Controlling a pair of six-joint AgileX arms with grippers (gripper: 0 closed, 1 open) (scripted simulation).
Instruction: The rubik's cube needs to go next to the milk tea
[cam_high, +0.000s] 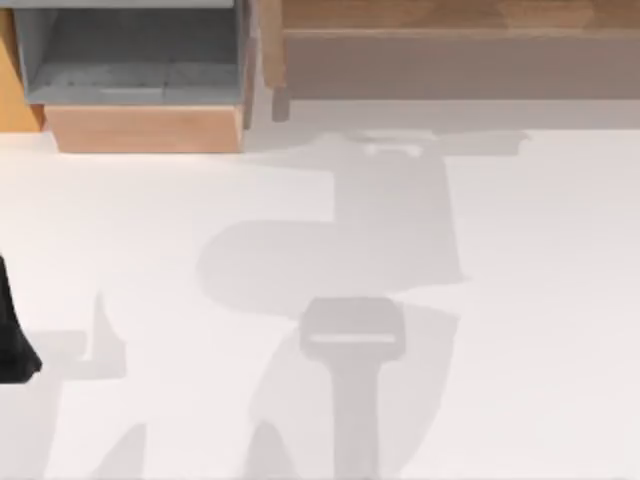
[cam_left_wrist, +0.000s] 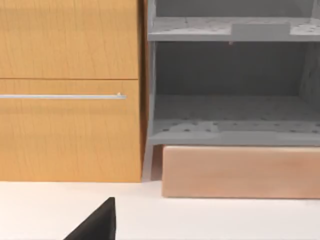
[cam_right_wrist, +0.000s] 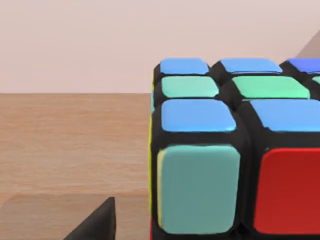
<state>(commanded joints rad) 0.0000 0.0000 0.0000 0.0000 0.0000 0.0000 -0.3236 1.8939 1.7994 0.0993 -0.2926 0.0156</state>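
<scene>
The rubik's cube (cam_right_wrist: 235, 150) looms very close in the right wrist view, with blue and green tiles on top and a pale green and a red tile facing me. It stands over a brown wooden surface (cam_right_wrist: 70, 140). A black part of my right gripper (cam_right_wrist: 97, 224) shows beside the cube, apart from it. A black part of my left gripper (cam_left_wrist: 97, 225) hangs over the white table, facing the cabinet. My left arm (cam_high: 14, 335) shows as a dark shape at the table's left edge. The milk tea is out of view.
A grey open shelf unit (cam_high: 130, 55) on a light wooden base (cam_high: 145, 128) stands at the back left. An orange wooden cabinet with a metal handle (cam_left_wrist: 62, 96) is next to it. A brown wooden counter (cam_high: 450, 50) runs along the back right. The white table (cam_high: 540, 300) carries arm shadows.
</scene>
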